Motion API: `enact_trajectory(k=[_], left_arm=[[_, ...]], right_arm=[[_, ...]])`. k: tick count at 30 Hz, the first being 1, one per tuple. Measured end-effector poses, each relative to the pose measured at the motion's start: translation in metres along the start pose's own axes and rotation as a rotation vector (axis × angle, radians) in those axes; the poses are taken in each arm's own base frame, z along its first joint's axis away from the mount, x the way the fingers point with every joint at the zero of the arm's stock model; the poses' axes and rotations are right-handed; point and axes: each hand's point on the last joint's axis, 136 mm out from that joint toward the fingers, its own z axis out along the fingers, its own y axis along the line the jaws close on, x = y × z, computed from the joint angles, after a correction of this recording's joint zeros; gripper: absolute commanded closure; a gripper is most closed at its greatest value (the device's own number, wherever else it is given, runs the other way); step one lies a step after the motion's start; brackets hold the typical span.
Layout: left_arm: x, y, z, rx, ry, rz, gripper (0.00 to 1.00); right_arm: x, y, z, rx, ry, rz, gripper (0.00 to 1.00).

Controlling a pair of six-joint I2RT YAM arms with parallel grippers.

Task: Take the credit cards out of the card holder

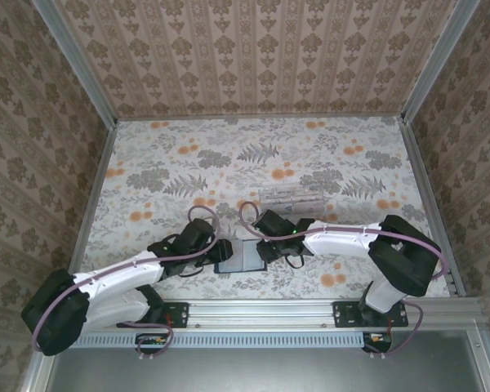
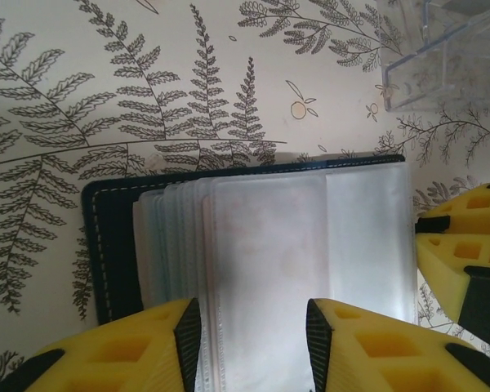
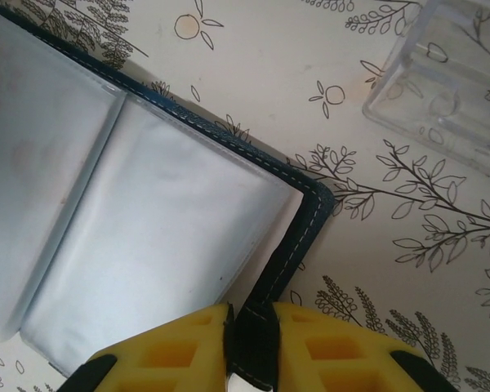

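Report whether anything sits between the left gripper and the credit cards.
Only the open card holder's own translucent plastic sleeves, which cover their contents. The left gripper straddles the sleeves' near edge, and nothing else visible lies between them.

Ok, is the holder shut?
No, the holder lies open flat, its clear sleeves showing, one edge pinched in the right gripper.
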Motion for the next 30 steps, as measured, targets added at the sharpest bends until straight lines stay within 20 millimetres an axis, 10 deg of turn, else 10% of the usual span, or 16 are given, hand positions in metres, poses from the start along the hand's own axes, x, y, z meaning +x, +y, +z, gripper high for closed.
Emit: enact_trajectory(k=[30], left_arm=[[0.009, 0.007, 0.000, -0.044, 0.021, 0.018, 0.59]], right_arm=[[0.002, 0.003, 0.004, -0.008, 0.007, 0.013, 0.77]])
